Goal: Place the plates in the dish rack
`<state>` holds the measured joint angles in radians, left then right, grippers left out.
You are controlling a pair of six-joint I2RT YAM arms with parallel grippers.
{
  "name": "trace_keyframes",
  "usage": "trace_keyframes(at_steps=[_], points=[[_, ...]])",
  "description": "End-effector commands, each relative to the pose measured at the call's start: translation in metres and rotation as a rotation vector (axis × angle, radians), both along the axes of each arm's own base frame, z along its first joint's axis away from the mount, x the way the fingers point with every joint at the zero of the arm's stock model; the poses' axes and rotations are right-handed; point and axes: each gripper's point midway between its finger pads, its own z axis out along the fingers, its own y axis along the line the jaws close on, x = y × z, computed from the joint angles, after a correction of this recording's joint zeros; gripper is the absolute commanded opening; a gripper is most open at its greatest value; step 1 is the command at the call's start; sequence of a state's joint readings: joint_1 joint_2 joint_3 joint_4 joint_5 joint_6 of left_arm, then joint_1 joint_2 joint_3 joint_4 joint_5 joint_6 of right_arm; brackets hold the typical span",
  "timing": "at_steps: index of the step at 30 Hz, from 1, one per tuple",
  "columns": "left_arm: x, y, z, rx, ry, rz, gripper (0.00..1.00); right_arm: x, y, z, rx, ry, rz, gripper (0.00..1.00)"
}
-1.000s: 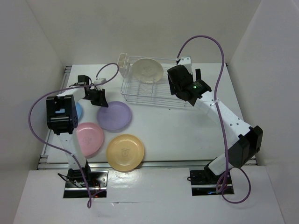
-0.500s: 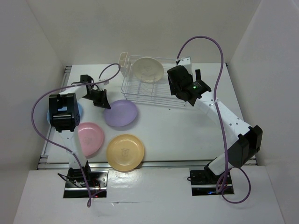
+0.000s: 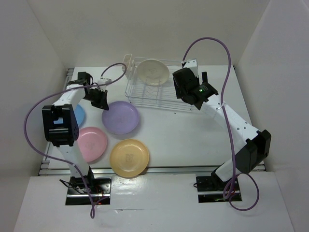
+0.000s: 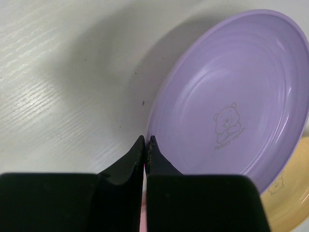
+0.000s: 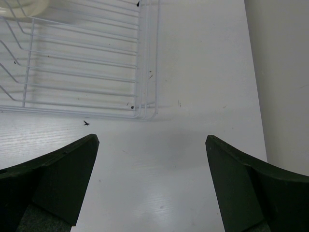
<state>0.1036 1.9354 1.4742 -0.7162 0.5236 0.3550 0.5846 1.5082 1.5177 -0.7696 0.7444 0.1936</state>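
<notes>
One cream plate (image 3: 153,71) stands in the rack (image 3: 145,93); the purple plate (image 4: 231,106) has shifted right and back left with my left gripper (image 4: 146,140), so I judge the second load is starting. My left fingers pinch nearly together on its far-left rim. My right gripper (image 5: 152,139) hangs wide apart and empty by the rack's near right corner.

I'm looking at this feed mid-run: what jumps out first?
The left gripper is shut on the rim of the purple plate, lifted just above the table in front of the rack's left end. One cream plate already sits in the rack. The right gripper hangs open and empty beside the rack's right end.
</notes>
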Motion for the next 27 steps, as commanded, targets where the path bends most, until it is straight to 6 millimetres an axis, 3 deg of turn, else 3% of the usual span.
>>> trace_keyframes(at_steps=[1, 3, 8, 9, 12, 13, 16, 17, 18, 20, 21, 23, 25, 26, 27], points=[[-0.014, -0.010, 0.036, -0.019, -0.083, -0.084, 0.00, 0.006, 0.000, 0.015, 0.032, -0.056, -0.021, 1.00], [-0.015, -0.002, 0.049, 0.039, -0.137, -0.097, 0.00, 0.006, 0.000, 0.011, 0.027, -0.049, -0.021, 1.00], [0.002, 0.058, 0.078, 0.399, -0.278, 0.030, 0.00, 0.005, -0.001, 0.008, 0.022, -0.041, -0.021, 1.00], [0.013, 0.064, 0.106, 0.436, -0.400, 0.057, 0.00, 0.005, -0.001, 0.008, 0.022, -0.041, -0.021, 1.00], [0.021, 0.071, 0.139, 0.490, -0.567, 0.078, 0.00, 0.005, -0.001, 0.008, 0.022, -0.041, -0.021, 1.00], [0.029, 0.069, 0.167, 0.488, -0.702, 0.100, 0.00, 0.005, -0.001, 0.001, 0.012, -0.026, -0.021, 1.00], [0.035, 0.056, 0.215, 0.398, -0.959, 0.124, 0.00, 0.006, 0.000, -0.001, 0.011, -0.026, -0.021, 1.00], [0.024, 0.052, 0.227, 0.346, -1.048, 0.142, 0.00, 0.006, -0.002, -0.001, 0.006, -0.029, -0.027, 1.00], [0.026, 0.048, 0.279, 0.283, -1.293, 0.122, 0.00, 0.005, -0.002, -0.004, 0.001, -0.022, -0.028, 1.00], [0.017, 0.039, 0.307, 0.147, -1.458, 0.136, 0.00, 0.005, -0.009, 0.000, -0.002, -0.034, -0.047, 1.00], [0.016, 0.028, 0.332, 0.094, -1.597, 0.063, 0.00, 0.004, -0.010, -0.004, -0.008, -0.026, -0.047, 1.00], [0.024, 0.015, 0.350, -0.001, -1.648, -0.003, 0.00, 0.002, -0.012, 0.001, -0.010, -0.038, -0.056, 1.00], [0.033, -0.008, 0.342, -0.086, -1.720, -0.189, 0.00, 0.002, -0.012, 0.001, -0.010, -0.038, -0.056, 1.00], [0.032, -0.018, 0.357, -0.107, -1.779, -0.301, 0.00, 0.002, -0.014, 0.001, -0.015, -0.041, -0.062, 1.00], [0.037, -0.025, 0.358, -0.139, -1.766, -0.376, 0.00, 0.002, -0.014, 0.001, -0.015, -0.041, -0.062, 1.00]])
